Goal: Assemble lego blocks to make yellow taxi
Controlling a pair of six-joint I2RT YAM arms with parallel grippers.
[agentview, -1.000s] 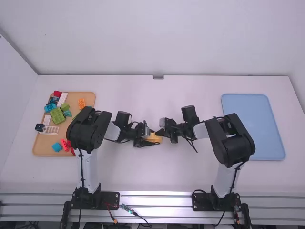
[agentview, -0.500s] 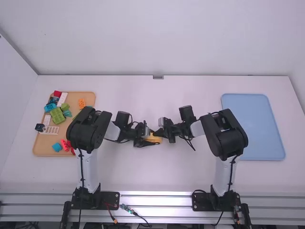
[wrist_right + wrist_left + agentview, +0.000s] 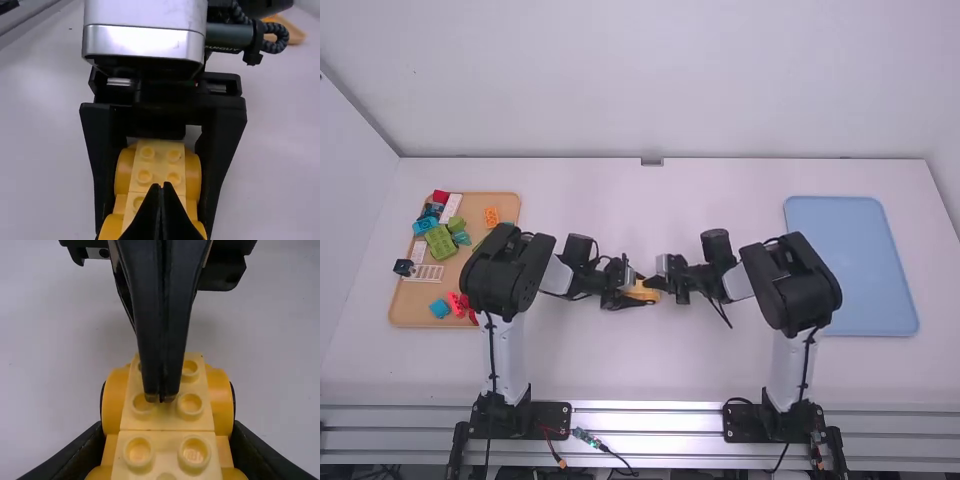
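Right in the middle of the high view, the yellow block build (image 3: 644, 294) sits between the fingers of the left gripper (image 3: 640, 289), which has it pinched from both sides, one black finger against each flank. Its studs face up, and rounded yellow pieces stick out along both sides. The right gripper (image 3: 650, 283) comes in from the other side with its fingers pressed together, nothing between them; in the left wrist view their tips sit over the studs, in line with the middle of the build, though I can't tell whether they touch. Over at the left of the high view, loose coloured blocks (image 3: 441, 243) lie on a tan tray (image 3: 412, 313); at the right there's a blue tray (image 3: 850, 265).
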